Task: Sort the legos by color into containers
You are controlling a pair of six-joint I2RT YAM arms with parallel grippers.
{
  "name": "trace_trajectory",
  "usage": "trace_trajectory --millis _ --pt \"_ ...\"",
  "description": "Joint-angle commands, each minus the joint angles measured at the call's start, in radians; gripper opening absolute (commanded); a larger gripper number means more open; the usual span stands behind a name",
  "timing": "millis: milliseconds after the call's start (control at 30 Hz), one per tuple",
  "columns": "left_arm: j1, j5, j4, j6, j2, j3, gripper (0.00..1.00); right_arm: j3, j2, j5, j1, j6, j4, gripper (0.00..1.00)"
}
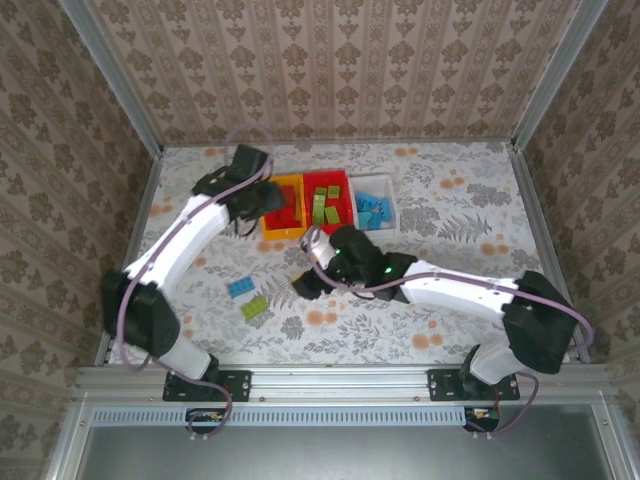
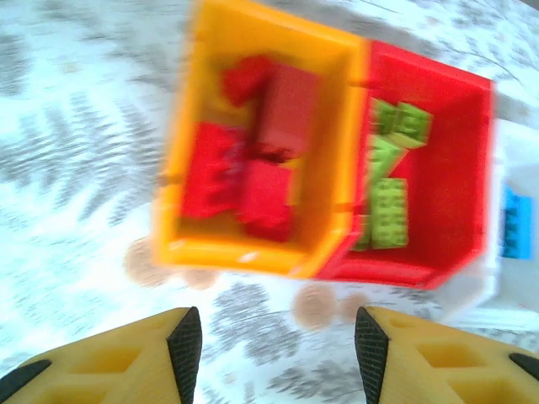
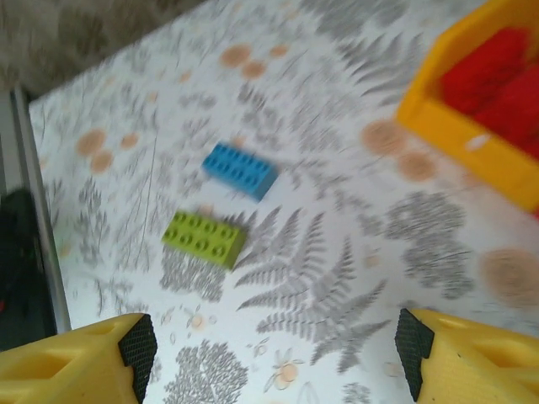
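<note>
On the far middle of the flower-patterned table (image 1: 460, 300), three small open plastic bins stood touching in a row. The yellow-orange bin (image 2: 244, 252) on the left held red studded bricks (image 2: 269, 168). The red bin (image 2: 404, 273) in the middle held lime green bricks (image 2: 389, 210), and the white bin (image 1: 391, 208) on the right held light blue bricks (image 1: 370, 210).

Two pieces lay loose on the near left part of the table, close beside each other but apart: one light blue brick (image 3: 240, 170) and, nearer, one lime green brick (image 3: 203, 237).

The left gripper (image 2: 278, 345) hung over the left edge of the yellow-orange bin, its jaws parted and nothing between them. The right gripper (image 3: 274, 353) looked toward the two loose pieces, its jaws spread wide and also empty.

I judged that the step in hand was the pick of one loose piece by the right gripper. To do it well, it should come down straight over one piece and close across its narrow sides. The jaws should be turned so that no finger pushes the neighbour. The blue piece belonged in the white bin and the green one in the red bin.

No brand, label or writing could be read anywhere.
</note>
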Motion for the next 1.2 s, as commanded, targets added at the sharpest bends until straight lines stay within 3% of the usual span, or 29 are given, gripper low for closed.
trace_trajectory --millis 0,200,500,800,1167 --pt "0.04 -0.037 -0.106 -0.077 -0.16 -0.154 0.54 0.046 0.117 -0.053 0.041 -0.094 0.052 0.78" --pt "0.089 -0.036 -0.238 -0.14 -0.434 -0.359 0.55 0.213 0.344 -0.039 0.076 -0.099 0.085 0.78" --pt "0.111 -0.104 -0.41 -0.159 -0.659 -0.382 0.56 0.463 0.585 0.044 0.117 -0.134 -0.009 0.82" --pt "0.126 -0.11 -0.501 -0.143 -0.756 -0.367 0.56 0.65 0.733 0.124 0.129 -0.108 -0.093 0.83" --pt "0.137 -0.114 -0.527 -0.125 -0.767 -0.34 0.56 0.835 0.857 0.207 0.142 -0.075 -0.249 0.82"
